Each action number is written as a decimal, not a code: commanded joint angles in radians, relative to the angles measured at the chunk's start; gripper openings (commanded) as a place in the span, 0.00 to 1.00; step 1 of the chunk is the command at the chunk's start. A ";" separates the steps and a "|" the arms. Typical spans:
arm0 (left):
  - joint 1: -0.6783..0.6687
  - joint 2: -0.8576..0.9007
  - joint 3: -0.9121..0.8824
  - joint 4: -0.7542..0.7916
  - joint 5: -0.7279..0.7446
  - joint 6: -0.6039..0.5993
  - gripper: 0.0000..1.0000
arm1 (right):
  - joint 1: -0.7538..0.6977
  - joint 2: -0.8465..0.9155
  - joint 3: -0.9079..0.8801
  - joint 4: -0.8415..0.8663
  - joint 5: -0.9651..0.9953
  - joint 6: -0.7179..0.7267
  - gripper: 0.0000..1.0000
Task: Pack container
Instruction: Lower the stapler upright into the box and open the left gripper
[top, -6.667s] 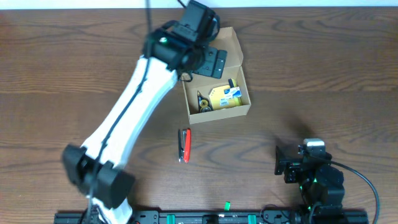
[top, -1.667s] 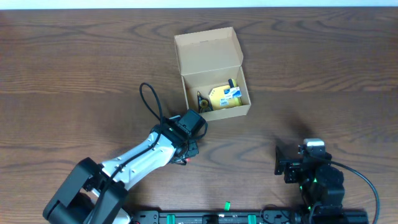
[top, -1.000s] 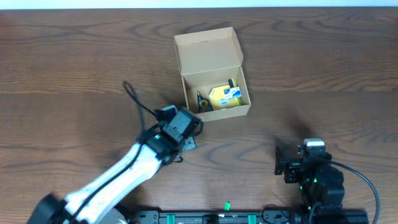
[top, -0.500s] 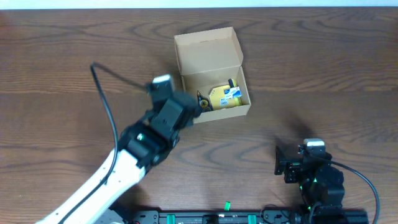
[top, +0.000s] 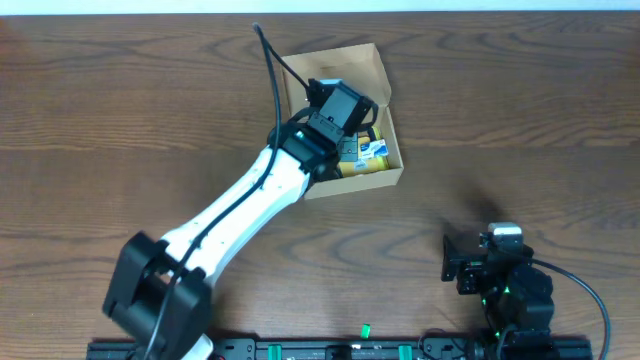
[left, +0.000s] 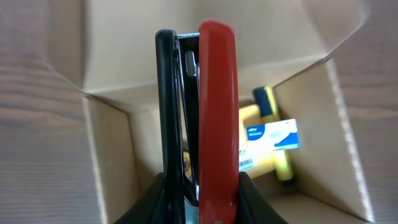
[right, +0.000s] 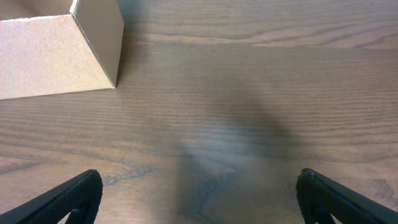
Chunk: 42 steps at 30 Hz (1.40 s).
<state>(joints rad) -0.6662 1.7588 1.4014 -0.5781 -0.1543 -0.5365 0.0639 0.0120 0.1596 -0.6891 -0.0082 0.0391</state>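
Note:
The container (top: 344, 61) is a small tan cardboard box at the back middle of the table, its flap lid open toward the far side. My left gripper (top: 340, 112) hovers over its open top, shut on a red and black stapler (left: 217, 106). In the left wrist view the stapler stands between the fingers of the left gripper (left: 200, 196), above the container's inside wall (left: 109, 149). A yellow item with a blue and white label (left: 273, 134) lies inside. My right gripper (top: 455, 258) rests open at the front right, nothing between its fingers (right: 199, 193).
The container's corner (right: 56, 56) shows far left in the right wrist view, well away from the right fingers. A black rail with a small green piece (top: 365, 328) runs along the table's front edge. The left arm (top: 230, 215) stretches diagonally across the table's middle.
My left gripper has risen from the table in front of the box and swung back and right over its opening, carrying the stapler. The right arm has not moved.

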 joint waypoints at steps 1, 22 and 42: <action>0.026 0.036 0.029 -0.001 0.060 0.021 0.09 | -0.005 -0.006 -0.002 -0.011 -0.004 -0.018 0.99; 0.085 0.128 0.029 -0.054 0.200 0.020 0.12 | -0.005 -0.006 -0.002 -0.011 -0.004 -0.018 0.99; 0.085 0.128 0.029 -0.077 0.203 0.017 0.55 | -0.005 -0.006 -0.002 -0.011 -0.004 -0.018 0.99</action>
<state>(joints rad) -0.5858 1.8786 1.4025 -0.6540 0.0528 -0.5232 0.0639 0.0120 0.1596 -0.6891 -0.0082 0.0391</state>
